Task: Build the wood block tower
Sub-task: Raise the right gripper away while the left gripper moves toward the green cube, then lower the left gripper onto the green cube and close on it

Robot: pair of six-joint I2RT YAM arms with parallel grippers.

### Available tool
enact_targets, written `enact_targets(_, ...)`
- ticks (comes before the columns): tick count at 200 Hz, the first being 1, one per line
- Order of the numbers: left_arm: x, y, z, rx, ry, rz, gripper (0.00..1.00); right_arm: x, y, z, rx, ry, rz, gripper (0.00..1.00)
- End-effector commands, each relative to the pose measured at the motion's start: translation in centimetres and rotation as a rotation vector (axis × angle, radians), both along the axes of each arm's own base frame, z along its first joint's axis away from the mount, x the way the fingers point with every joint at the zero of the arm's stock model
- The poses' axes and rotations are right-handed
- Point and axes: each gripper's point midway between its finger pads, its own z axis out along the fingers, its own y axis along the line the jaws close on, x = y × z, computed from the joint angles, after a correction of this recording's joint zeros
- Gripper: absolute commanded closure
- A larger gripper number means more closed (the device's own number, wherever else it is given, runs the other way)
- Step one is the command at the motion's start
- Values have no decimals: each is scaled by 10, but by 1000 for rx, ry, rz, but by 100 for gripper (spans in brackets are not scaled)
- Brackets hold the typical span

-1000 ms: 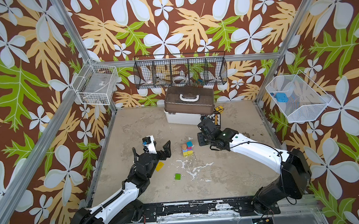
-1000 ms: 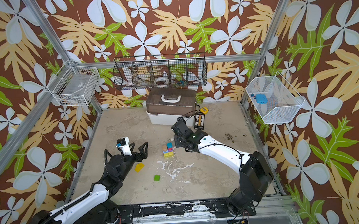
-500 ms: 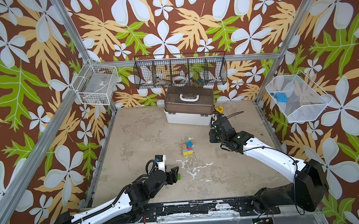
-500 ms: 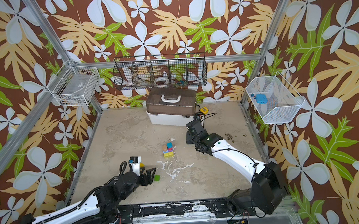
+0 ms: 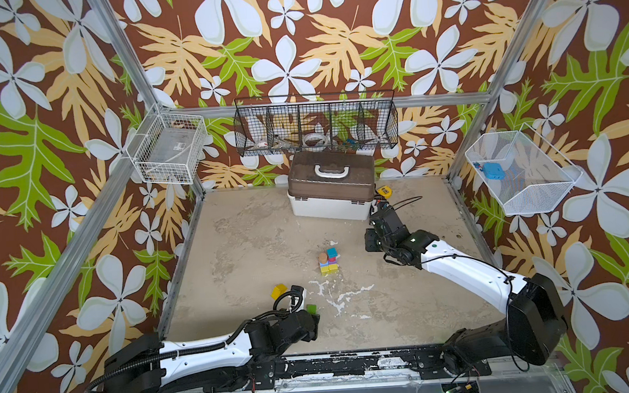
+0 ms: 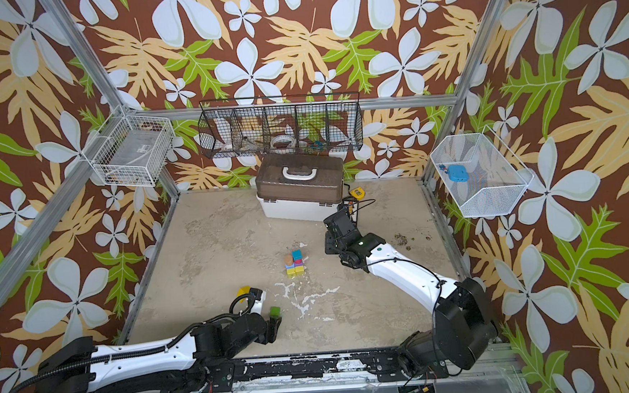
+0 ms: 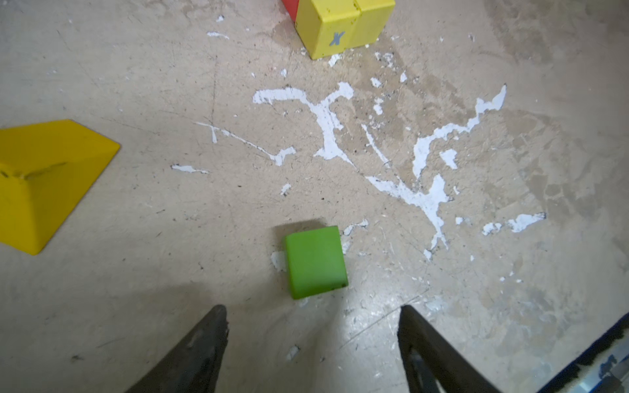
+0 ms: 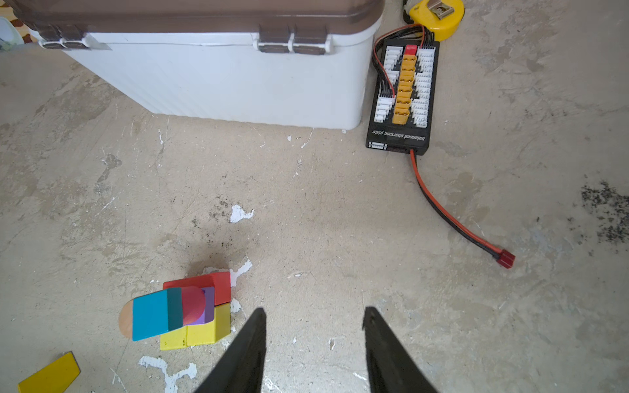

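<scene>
Wood block tower (image 5: 328, 262) awaits the green cube (image 7: 316, 261), lying at twelve o'clock just ahead of the left gripper (image 7: 312, 308), jaws apart; right gripper (image 8: 313, 309) likewise apart, empty, farther off

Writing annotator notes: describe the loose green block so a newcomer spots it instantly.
From the white box with brown lid at the back, come forward past the stacked block tower mid-table. Near the front edge, just ahead of the left gripper, sits the green block. It is the only green piece, a lone cube; the nearby yellow wedge is bigger and sloped.
</scene>
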Motion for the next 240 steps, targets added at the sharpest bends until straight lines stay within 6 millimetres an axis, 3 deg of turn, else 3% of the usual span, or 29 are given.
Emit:
enact_targets(1,7,-3,6,-3,-41,8,21,3,1,1,0,-6,-2,52)
enact_targets(95,15,-14,-1,109,-62,-25,28,2,5,0,9,11,14,52)
enact_targets(240,22,-23,-19,232,-48,-45,58,0,9,-3,15,28,31,52)
